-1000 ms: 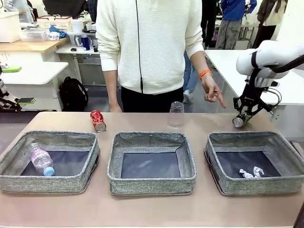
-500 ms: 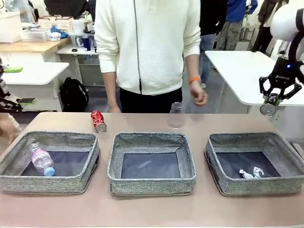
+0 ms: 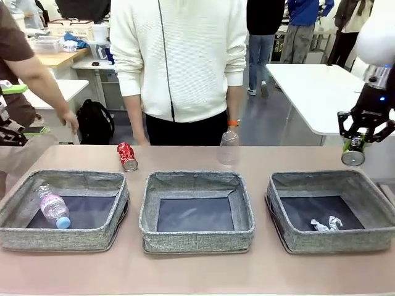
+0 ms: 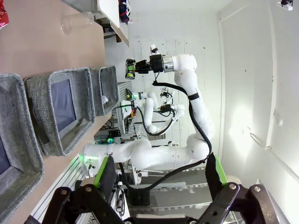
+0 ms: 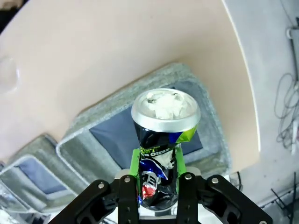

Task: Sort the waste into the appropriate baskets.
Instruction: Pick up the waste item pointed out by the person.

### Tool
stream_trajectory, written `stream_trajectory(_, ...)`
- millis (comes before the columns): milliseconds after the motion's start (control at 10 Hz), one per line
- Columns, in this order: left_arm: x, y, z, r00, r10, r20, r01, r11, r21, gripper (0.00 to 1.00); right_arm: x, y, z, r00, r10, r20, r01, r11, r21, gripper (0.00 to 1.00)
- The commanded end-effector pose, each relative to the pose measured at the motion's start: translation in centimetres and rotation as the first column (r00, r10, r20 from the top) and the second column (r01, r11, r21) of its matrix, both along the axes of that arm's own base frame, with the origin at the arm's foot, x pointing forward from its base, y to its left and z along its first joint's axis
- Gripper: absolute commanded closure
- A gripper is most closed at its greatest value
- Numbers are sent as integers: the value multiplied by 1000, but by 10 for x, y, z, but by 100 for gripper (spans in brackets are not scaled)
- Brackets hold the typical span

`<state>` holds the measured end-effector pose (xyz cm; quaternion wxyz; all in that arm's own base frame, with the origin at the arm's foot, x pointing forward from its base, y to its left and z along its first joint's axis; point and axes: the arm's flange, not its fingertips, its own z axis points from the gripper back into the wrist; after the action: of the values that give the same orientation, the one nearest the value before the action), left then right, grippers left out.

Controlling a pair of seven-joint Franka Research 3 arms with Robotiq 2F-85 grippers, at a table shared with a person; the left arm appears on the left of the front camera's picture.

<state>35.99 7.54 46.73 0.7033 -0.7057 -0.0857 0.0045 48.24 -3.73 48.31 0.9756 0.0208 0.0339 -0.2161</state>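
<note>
- Front view: the right claw (image 3: 355,143), at the right edge of the scene, is closed on the dark blue-black can (image 3: 353,154) and holds it in the air with its silver end toward the camera.
- The right basket (image 3: 333,242) lies below the claw, toward the near side; two crumpled white scraps (image 3: 326,224) rest on its dark floor.
- The middle basket (image 3: 196,240) and the left basket (image 3: 55,239) continue the row on the table (image 3: 197,271), off to the claw's left. The clear plastic bottle (image 3: 54,207), with pink label and blue cap, lies in the left basket; its label print is too small to read.
- The clear plastic cup (image 3: 229,148) and the crushed red can (image 3: 127,156) sit on the table beyond the baskets, both well to the claw's left. The red can's brand cannot be read.
- Right wrist view: the green pads (image 5: 134,163) clamp the dented lower body of the can. Its print stands upside down; "ZERO" is legible, the rest is not. Green, blue and red patches show.
- Left wrist view: the left claw (image 4: 159,170) has its fingers spread wide, with nothing between them.
</note>
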Motion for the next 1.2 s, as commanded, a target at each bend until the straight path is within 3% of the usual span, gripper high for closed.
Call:
stream_trajectory(0, -1, 1, 1, 1000, -6, 19, 6, 1000, -14, 0, -6, 19, 8, 1000, -6, 3, 6, 999, -52, 68)
stream_trajectory(200, -1, 1, 1, 1000, -6, 19, 6, 1000, -14, 0, -31, 63, 79, 998, 64, 27, -63, 997, -55, 68)
stream_trajectory(300, -1, 1, 1, 1000, -6, 19, 6, 1000, -14, 0, -51, 91, 116, 985, 173, 26, -172, 984, -45, 68)
stream_trajectory(500, -1, 1, 1, 1000, -6, 19, 6, 1000, -14, 0, -118, 183, 175, 940, 332, 79, -332, 943, -2, 68)
stream_trajectory(700, -1, 1, 1, 1000, -6, 19, 6, 1000, -14, 0, -164, 266, 191, 926, 375, 48, -377, 925, 42, 68)
stream_trajectory(900, -1, 1, 1, 1000, -6, 19, 6, 1000, -14, 0, -178, 334, 203, 847, 532, -1, -531, 846, 56, 68)
stream_trajectory(1100, -1, 1, 1, 1000, -6, 19, 6, 1000, -14, 0, -184, 380, 227, 824, 561, -73, -561, 827, 27, 68)
